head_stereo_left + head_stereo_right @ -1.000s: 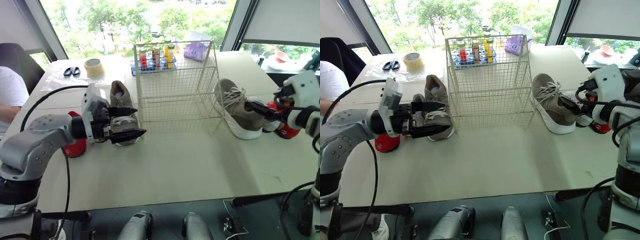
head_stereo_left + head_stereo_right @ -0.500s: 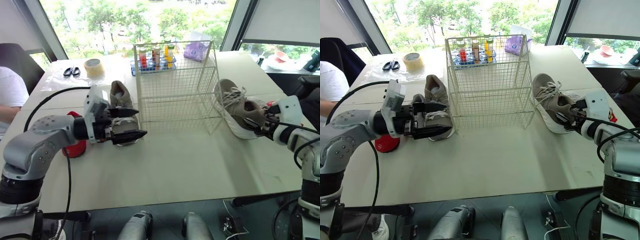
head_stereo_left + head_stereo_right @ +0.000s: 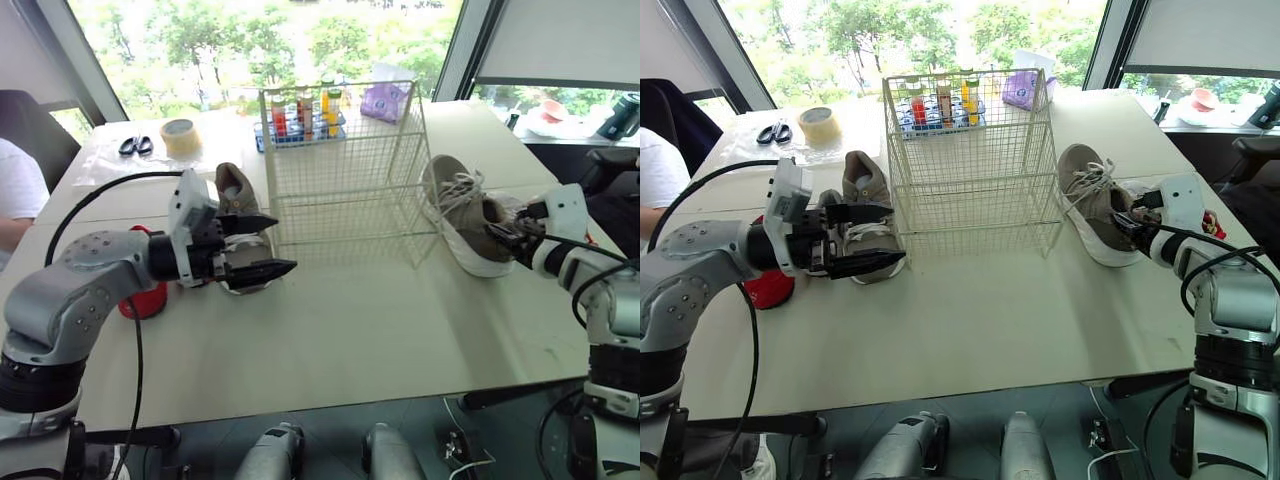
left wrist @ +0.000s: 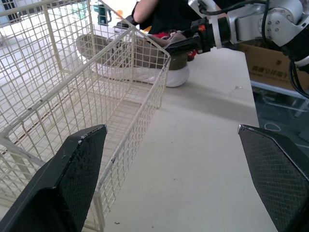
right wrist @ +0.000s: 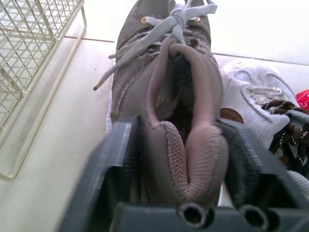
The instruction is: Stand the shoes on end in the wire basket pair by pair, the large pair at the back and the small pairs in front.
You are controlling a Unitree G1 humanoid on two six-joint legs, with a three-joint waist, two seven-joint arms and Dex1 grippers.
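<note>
Table (image 3: 350, 330) lies bare before the wire basket (image 3: 340, 170).

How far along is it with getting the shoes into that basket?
Nothing is done yet: the wire basket holds no shoes. In hand, the right gripper pinches the heel of one grey shoe on the table, and the left gripper hangs open by the other grey shoe. Left: standing both in, then the small shoes.
</note>
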